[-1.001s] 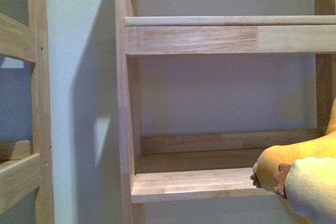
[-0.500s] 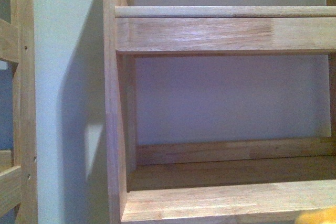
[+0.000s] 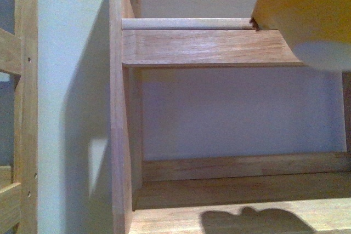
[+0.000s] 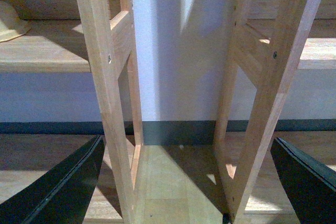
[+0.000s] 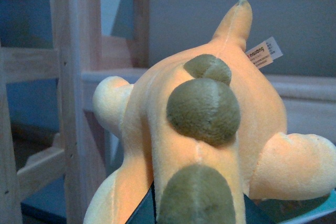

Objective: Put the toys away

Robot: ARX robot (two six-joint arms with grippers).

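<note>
**Plush toy raised to the upper shelf**

Shelving of pale wood fills the front view: an upper shelf [image 3: 208,47] and a lower shelf [image 3: 236,217] stand against a white wall [image 3: 71,80]. The orange-yellow plush toy [image 3: 307,15] sits at the top right, its underside overlapping the upper shelf's right part, and its shadow falls on the lower shelf.

The left wrist view shows two wooden shelf frames, a left one [image 4: 113,103] and a right one [image 4: 262,103], with a wood floor [image 4: 173,182] and a dark baseboard between them. The left gripper [image 4: 186,182] is spread wide, holding nothing.

The right wrist view shows the toy's back close up, with green-brown spots and a tag [image 5: 262,52]. The right gripper [image 5: 152,208] is barely visible beneath it, so I cannot tell its state.
</note>
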